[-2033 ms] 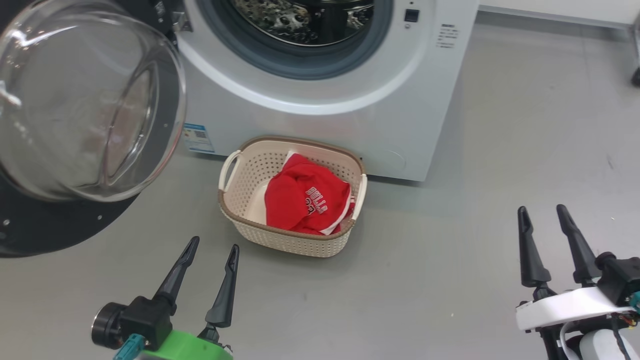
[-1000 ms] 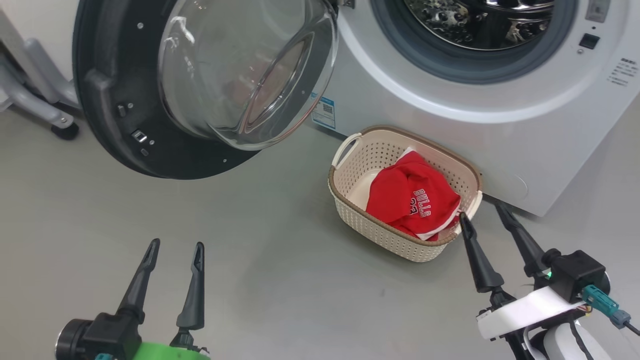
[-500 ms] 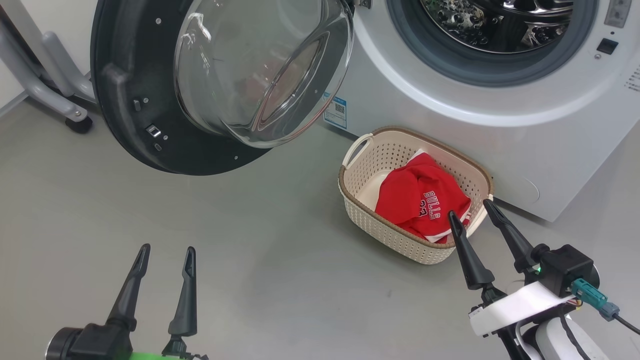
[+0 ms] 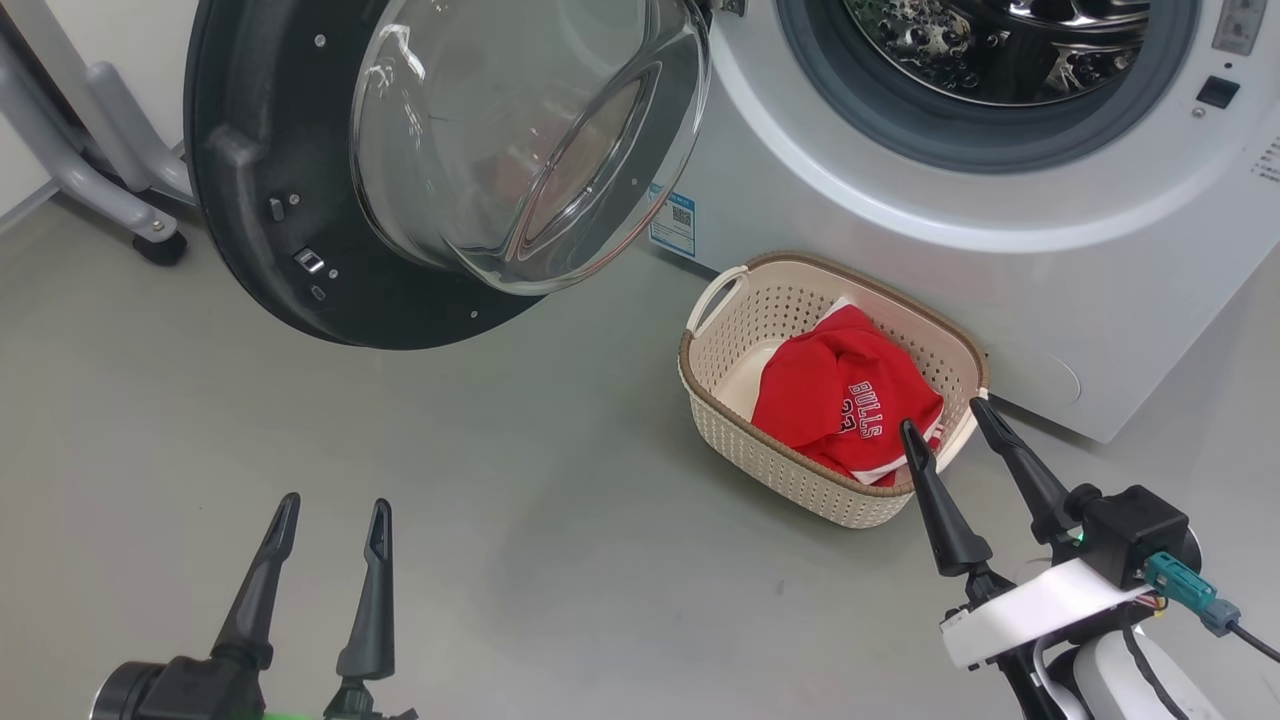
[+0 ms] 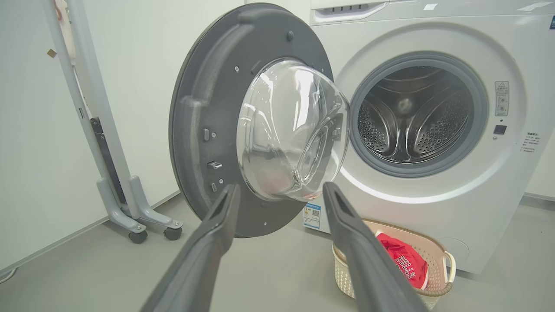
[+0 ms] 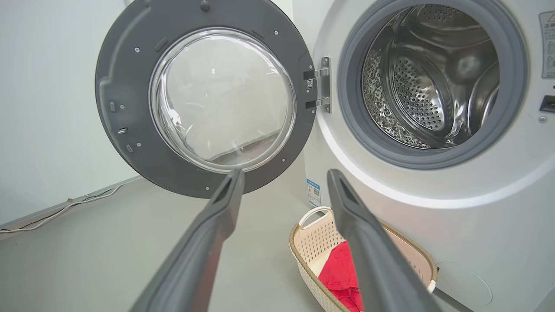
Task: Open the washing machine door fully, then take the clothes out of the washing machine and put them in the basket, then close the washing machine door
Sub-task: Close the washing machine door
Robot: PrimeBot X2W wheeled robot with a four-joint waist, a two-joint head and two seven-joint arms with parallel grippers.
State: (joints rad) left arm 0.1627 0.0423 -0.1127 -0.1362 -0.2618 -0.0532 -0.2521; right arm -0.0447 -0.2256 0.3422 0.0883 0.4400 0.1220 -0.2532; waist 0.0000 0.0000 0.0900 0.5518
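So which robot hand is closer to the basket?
Right. The right fingers end right at the near rim of the basket in the head view; the left fingers sit far to its left, over the floor.

3 views share basket (head downward).

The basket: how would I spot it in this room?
Find the big white washing machine with its round door swung open. On the grey floor just before it sits the small cream basket, brown-rimmed, perforated, holding red clothes printed BULLS.
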